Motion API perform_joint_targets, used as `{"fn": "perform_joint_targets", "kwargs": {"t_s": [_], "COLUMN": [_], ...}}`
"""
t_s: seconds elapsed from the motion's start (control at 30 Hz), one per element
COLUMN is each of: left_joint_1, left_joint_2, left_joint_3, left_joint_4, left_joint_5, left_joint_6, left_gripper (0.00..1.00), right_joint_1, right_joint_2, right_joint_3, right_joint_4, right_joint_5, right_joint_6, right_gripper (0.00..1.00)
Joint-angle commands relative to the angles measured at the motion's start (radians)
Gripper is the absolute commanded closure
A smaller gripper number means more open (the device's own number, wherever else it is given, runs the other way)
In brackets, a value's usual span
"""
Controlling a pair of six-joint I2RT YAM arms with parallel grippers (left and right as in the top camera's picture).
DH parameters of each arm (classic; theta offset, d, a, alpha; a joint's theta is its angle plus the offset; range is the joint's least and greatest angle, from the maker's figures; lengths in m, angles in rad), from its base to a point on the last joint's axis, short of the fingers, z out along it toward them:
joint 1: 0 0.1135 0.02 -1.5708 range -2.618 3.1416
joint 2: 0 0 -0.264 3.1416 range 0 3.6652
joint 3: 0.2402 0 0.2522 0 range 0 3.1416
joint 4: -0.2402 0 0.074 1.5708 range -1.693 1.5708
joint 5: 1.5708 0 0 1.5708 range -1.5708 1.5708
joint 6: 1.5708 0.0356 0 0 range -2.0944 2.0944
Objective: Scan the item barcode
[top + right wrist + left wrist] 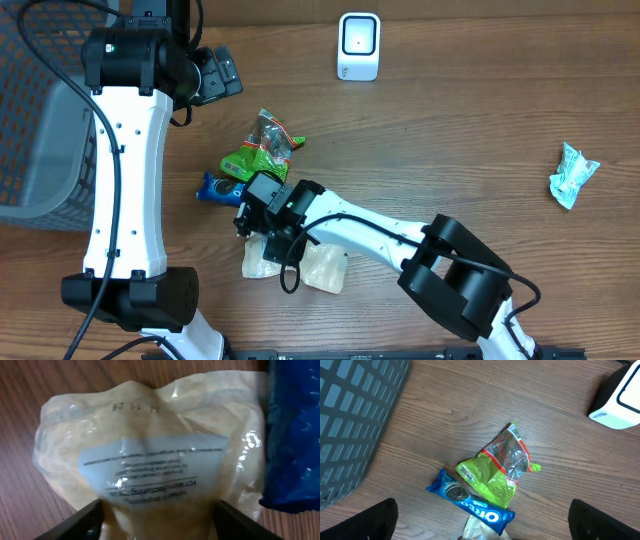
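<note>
Right gripper (157,522) reaching down over cream packet (150,460), fingers (82,521) flanking its sides; pinching or merely straddling, cannot tell. Packet lying toward near edge of table (450,120), left of middle, just beside blue Oreo pack (220,188). Left gripper (222,75) hanging wide open near far edge, holding nothing. Scanner (358,45) standing at far edge.

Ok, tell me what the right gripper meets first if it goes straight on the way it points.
The pale snack packet. The right gripper points down at it with open fingers set either side, and the blue Oreo pack lies off to one side. How much gap remains is unclear.
</note>
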Motion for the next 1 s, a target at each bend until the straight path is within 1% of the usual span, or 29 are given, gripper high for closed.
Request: {"fn": "perform_joint_targets", "kwargs": {"t_s": [0.0,0.07,0.1,0.13,0.17,0.23,0.33,0.47,0.6,0.77,0.9,0.97], "left_joint_1": [0.002,0.002,0.002,0.002,0.002,0.002,0.002,0.002,0.002,0.002,0.002,0.002], "left_joint_2": [0.011,0.011,0.011,0.011,0.011,0.011,0.011,0.011,0.011,0.011,0.011,0.011], "left_joint_3": [0.003,0.003,0.003,0.003,0.003,0.003,0.003,0.003,0.003,0.003,0.003,0.003], "left_joint_4": [0.004,0.004,0.004,0.004,0.004,0.004,0.004,0.003,0.004,0.003,0.004,0.004], "left_joint_5": [0.004,0.004,0.004,0.004,0.004,0.004,0.004,0.004,0.004,0.004,0.004,0.004], "left_joint_6": [0.016,0.016,0.016,0.016,0.016,0.016,0.016,0.016,0.016,0.016,0.016,0.016], "left_gripper": [0.0,0.0,0.0,0.0,0.0,0.0,0.0,0.0,0.0,0.0,0.0,0.0], "right_joint_1": [-0.003,-0.004,-0.004,-0.004,-0.004,-0.008,-0.031,-0.105,-0.237,-0.428,-0.587,-0.645], "right_joint_2": [0.049,0.049,0.049,0.047,0.045,0.039,0.026,0.005,-0.007,-0.007,-0.007,-0.007], "right_joint_3": [0.0,0.016,0.027,0.041,0.055,0.089,0.15,0.219,0.239,0.238,0.238,0.238], "right_joint_4": [-0.015,-0.038,-0.055,-0.077,-0.1,-0.157,-0.256,-0.365,-0.399,-0.477,-0.488,-0.495], "right_joint_5": [-0.005,-0.006,-0.006,-0.01,-0.011,-0.01,-0.054,-0.242,-0.441,-0.748,-0.922,-0.987], "right_joint_6": [0.001,0.002,0.005,0.009,0.009,0.031,0.069,0.027,0.013,-0.134,-0.138,-0.138], "right_gripper": [0.43,0.65,0.78,0.87,0.91,0.96,0.96,0.96,0.96,0.96,0.96,0.96]}}
